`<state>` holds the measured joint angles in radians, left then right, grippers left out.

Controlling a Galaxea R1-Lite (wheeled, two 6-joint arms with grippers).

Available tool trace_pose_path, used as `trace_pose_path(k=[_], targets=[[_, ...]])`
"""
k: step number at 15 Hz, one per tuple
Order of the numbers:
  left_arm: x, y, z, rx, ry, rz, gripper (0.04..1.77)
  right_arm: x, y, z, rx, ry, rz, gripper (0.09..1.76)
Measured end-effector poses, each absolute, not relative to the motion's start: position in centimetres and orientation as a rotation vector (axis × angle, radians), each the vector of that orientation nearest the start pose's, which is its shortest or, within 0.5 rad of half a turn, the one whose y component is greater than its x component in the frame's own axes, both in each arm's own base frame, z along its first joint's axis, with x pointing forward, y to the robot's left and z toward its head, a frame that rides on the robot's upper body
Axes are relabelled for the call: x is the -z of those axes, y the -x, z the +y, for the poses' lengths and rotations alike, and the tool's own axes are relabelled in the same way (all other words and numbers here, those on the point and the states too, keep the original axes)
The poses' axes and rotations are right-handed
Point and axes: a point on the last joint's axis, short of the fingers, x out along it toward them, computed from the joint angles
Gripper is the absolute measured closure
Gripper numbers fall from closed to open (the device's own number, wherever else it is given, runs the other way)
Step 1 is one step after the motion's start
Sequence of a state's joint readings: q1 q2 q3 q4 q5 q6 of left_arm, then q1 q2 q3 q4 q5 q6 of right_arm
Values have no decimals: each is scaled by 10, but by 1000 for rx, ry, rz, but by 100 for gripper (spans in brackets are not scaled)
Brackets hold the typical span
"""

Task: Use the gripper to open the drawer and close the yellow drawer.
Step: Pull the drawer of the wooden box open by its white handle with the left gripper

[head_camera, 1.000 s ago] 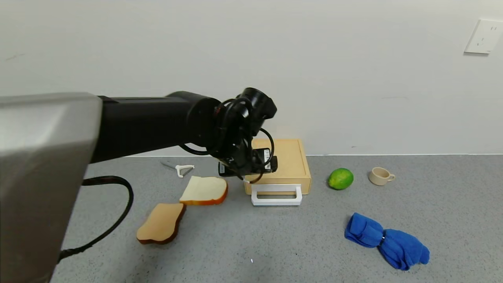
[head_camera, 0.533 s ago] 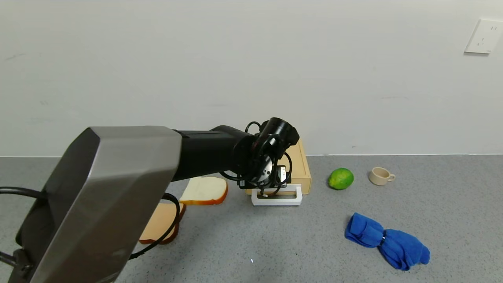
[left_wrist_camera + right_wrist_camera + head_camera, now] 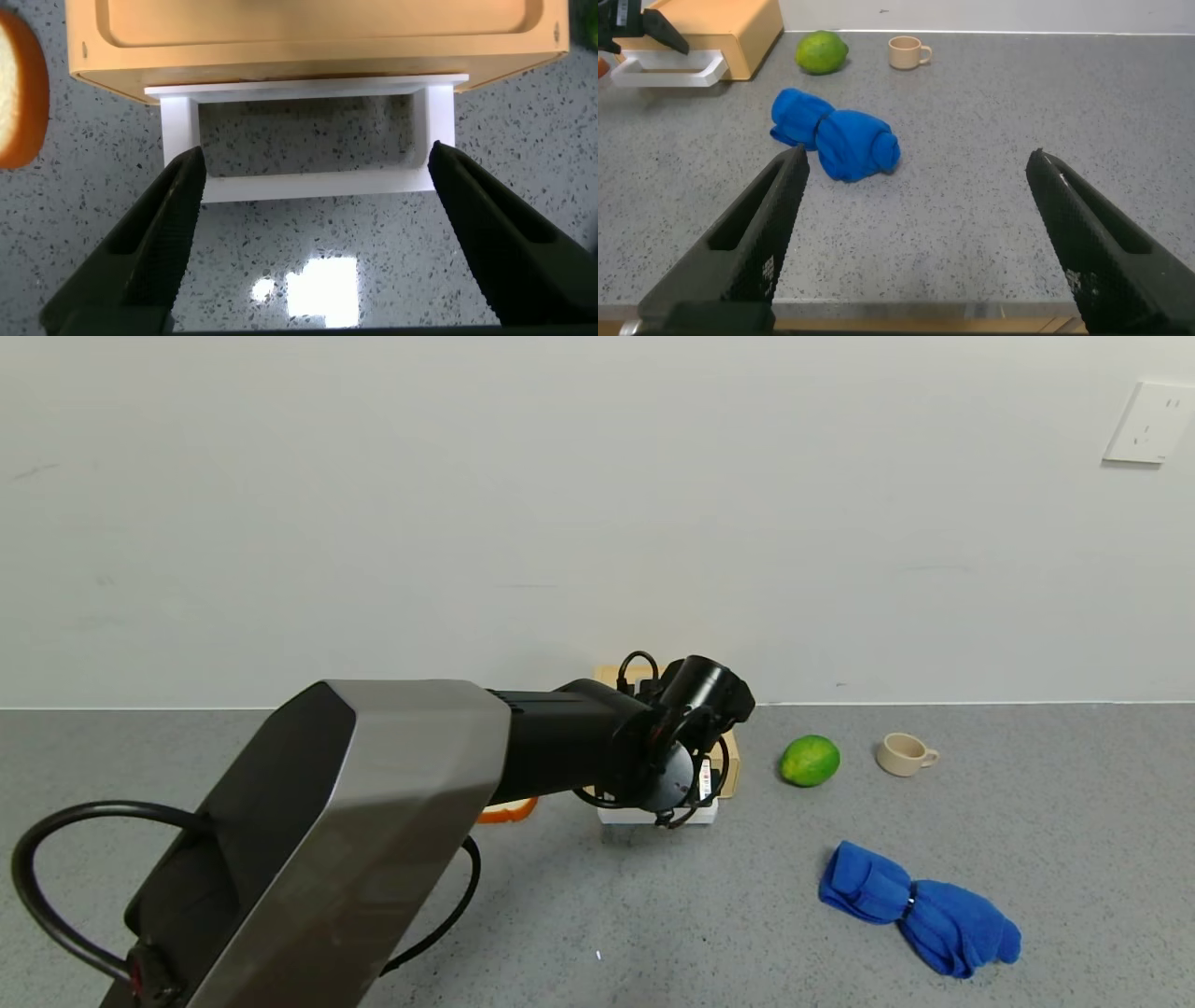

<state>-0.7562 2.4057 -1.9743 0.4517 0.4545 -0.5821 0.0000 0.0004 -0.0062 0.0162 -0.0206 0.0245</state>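
The yellow drawer's flat tan box lies against the back wall, its tray pushed in flush. The white loop handle lies on the table in front of it. My left gripper is open and low over the handle, with one black finger outside each end of the loop and touching nothing. In the head view the left gripper hides most of the box and the handle. My right gripper is open and empty near the table's front edge, out of the head view.
A green lime and a small beige cup sit to the right of the box. A blue cloth lies at the front right. A bread slice lies left of the box, mostly behind my left arm. A wall outlet is at the upper right.
My left arm has swung right and down, from above the box's left side to the handle in front of it. It now hides both bread slices and the peeler.
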Motion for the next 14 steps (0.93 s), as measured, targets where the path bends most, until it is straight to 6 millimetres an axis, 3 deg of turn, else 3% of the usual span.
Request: trace_pose_path(k=[14], targets=[[-96,-364,-325,46,51,754,9,-76,23,0,21,-24,10,14]])
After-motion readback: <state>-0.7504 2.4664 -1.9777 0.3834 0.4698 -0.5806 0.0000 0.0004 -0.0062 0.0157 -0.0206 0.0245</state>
